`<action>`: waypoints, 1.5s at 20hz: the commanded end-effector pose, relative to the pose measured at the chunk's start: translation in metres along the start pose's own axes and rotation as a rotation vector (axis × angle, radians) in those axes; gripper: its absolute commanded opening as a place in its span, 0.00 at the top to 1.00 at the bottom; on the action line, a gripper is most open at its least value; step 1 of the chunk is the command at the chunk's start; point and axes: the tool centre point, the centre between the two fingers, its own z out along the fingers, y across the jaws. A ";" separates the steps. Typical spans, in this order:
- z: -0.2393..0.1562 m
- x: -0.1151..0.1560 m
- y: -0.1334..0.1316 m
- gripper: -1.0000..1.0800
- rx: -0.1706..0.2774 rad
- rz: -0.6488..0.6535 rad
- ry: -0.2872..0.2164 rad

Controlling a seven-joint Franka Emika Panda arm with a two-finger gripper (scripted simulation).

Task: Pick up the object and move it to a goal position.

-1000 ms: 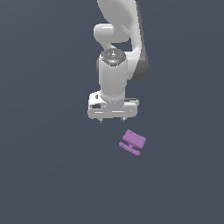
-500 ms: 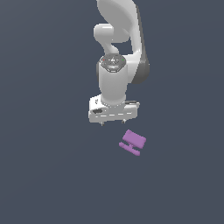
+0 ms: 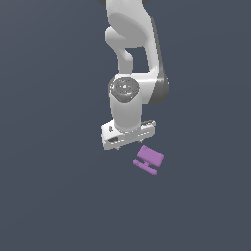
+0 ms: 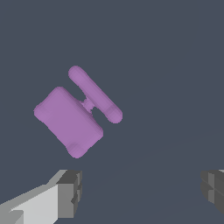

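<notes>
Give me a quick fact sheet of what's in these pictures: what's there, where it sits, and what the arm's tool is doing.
object: small purple T-shaped piece, lying flat on the dark grey floor
shape: flat slab, short stem, thin bar
tool: open, fingers spread wide, holding nothing
tool position: beside the piece, not over it, apart from it
arm: white, reaching down from above
goal marker: none visible

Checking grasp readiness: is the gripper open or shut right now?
Open. In the wrist view the gripper shows its two fingers far apart, nothing between them; the purple piece lies apart from them.
</notes>
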 end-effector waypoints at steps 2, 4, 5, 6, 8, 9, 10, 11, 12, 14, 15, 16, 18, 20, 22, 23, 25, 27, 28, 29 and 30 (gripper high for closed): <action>0.013 0.009 -0.002 0.00 0.039 -0.080 -0.021; 0.020 0.013 -0.003 0.00 0.063 -0.126 -0.030; 0.023 0.016 -0.003 0.00 0.076 -0.149 -0.034; 0.027 0.018 -0.004 0.00 0.089 -0.172 -0.038; 0.034 0.022 -0.005 0.00 0.116 -0.217 -0.044; 0.037 0.024 -0.005 0.00 0.130 -0.239 -0.046; 0.041 0.026 -0.006 0.00 0.144 -0.262 -0.048; 0.044 0.028 -0.006 0.00 0.158 -0.284 -0.049; 0.048 0.030 -0.007 0.00 0.173 -0.306 -0.050; 0.054 0.034 -0.008 0.00 0.203 -0.350 -0.050; 0.058 0.035 -0.008 0.00 0.218 -0.372 -0.049; 0.061 0.037 -0.008 0.00 0.233 -0.394 -0.047; 0.067 0.040 -0.009 0.00 0.262 -0.434 -0.044; 0.072 0.042 -0.009 0.00 0.288 -0.469 -0.038; 0.076 0.044 -0.010 0.00 0.311 -0.499 -0.033; 0.078 0.045 -0.010 0.00 0.321 -0.513 -0.030; 0.081 0.046 -0.010 0.00 0.339 -0.536 -0.024; 0.084 0.047 -0.010 0.00 0.354 -0.555 -0.019; 0.085 0.047 -0.010 0.00 0.361 -0.563 -0.016; 0.086 0.048 -0.010 0.00 0.366 -0.570 -0.014; 0.087 0.048 -0.010 0.00 0.371 -0.576 -0.012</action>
